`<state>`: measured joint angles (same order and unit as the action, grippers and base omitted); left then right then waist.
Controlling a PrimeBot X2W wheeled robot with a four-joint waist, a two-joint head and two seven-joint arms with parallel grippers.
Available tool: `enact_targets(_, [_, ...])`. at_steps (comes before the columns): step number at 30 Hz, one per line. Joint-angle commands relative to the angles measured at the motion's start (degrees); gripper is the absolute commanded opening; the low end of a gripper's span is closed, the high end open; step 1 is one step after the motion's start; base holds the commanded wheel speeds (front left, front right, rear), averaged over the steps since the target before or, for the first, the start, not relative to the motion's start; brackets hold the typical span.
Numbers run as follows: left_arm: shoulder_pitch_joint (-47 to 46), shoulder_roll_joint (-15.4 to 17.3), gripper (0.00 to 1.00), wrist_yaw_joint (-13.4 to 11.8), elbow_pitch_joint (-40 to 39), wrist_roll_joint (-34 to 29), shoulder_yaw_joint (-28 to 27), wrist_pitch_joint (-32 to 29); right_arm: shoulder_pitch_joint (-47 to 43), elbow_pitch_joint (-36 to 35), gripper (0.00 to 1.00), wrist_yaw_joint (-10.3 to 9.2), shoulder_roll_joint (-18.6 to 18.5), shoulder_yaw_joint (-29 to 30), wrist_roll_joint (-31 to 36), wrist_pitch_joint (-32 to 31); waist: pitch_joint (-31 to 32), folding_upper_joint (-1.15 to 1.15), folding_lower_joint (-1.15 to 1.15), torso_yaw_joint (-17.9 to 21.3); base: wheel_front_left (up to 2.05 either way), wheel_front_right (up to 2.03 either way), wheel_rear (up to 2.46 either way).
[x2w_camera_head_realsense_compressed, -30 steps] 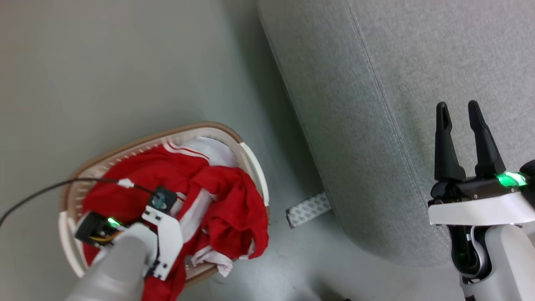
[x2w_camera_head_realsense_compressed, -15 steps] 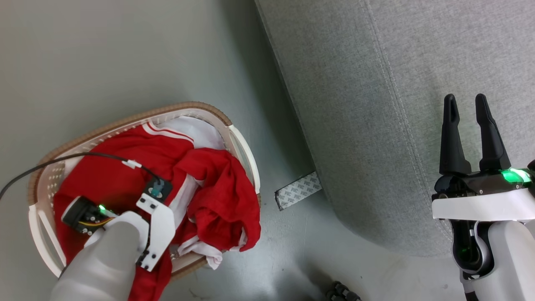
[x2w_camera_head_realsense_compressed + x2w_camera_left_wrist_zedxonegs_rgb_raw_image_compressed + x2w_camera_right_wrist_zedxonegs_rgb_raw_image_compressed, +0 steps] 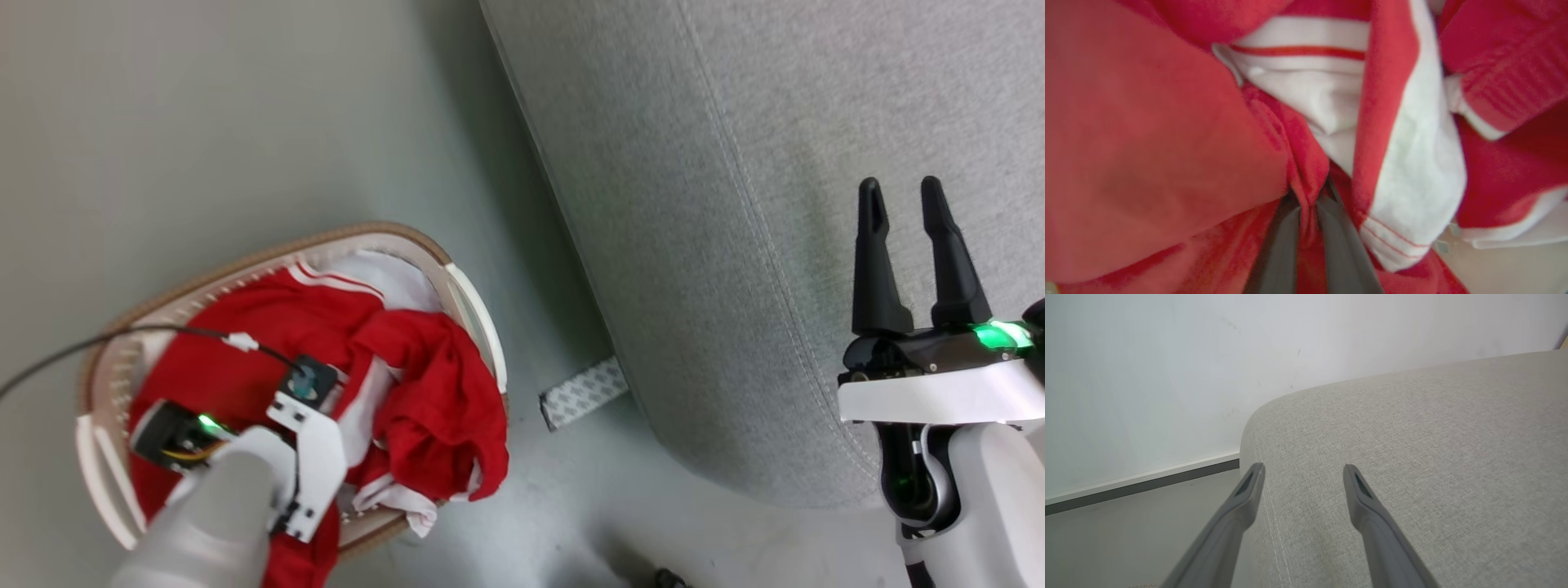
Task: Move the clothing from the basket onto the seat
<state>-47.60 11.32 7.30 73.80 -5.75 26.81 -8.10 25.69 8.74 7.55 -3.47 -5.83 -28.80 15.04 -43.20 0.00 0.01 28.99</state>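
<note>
Both grippers show — the left gripper (image 3: 1309, 208), jaws pinching a fold of red clothing (image 3: 433, 392) in the basket (image 3: 478, 314) at lower left; the right gripper (image 3: 900, 188), jaws spread, hovers over the seat (image 3: 775, 163) at right.

The basket (image 3: 480, 322) is cream-white plastic with rows of small holes, white side handles and a brown woven-look rim. It stands on the floor (image 3: 204, 122) near the seat's rounded corner, not touching it. The clothing (image 3: 433, 392) fills it in a crumpled heap of bright red fabric with white panels and thin striped trim. One red fold and a white hem spill over the rim on the seat side. A red fold is pinched between the fingers of the left end effector (image 3: 1309, 198). The seat (image 3: 735, 163) is large, light grey upholstery with rounded edges and stitched seams, on the basket's right.
</note>
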Motion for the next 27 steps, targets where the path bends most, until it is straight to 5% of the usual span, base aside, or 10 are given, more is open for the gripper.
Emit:
enact_targets(1, [1.24, -0.72, 0.00, -0.09, 0.06, 1.25, -0.31, 1.60, -0.24, 0.02, 1.00, -0.12, -0.55, 0.41, 0.27, 0.18, 2.67, 0.00, -0.01, -1.61, 0.00, 0.00, 0.00])
enact_targets(13, [5.43, -6.87, 0.00, 0.00, 0.06, 6.12, -1.49, 14.26, -3.65, 0.39, 1.00, -0.12, -4.77, 0.53, 2.24, 0.18, 17.99, 0.00, -0.01, -11.25, 0.00, 0.00, 0.00])
enact_targets(21, [8.61, -8.29, 0.00, 0.19, -1.08, 10.35, -1.38, 20.81, -7.69, 1.45, 1.00, -0.12, -6.84, -0.29, 2.33, 0.18, 27.59, 0.00, -0.01, -17.69, 0.00, 0.00, 0.00])
enact_targets(27, [12.82, -8.36, 0.00, 0.20, -8.90, 18.28, 4.09, 22.44, -10.57, 2.29, 1.00, -0.12, -7.02, -1.00, 2.01, 0.18, 33.44, 0.00, -0.01, -21.29, 0.00, 0.00, 0.00])
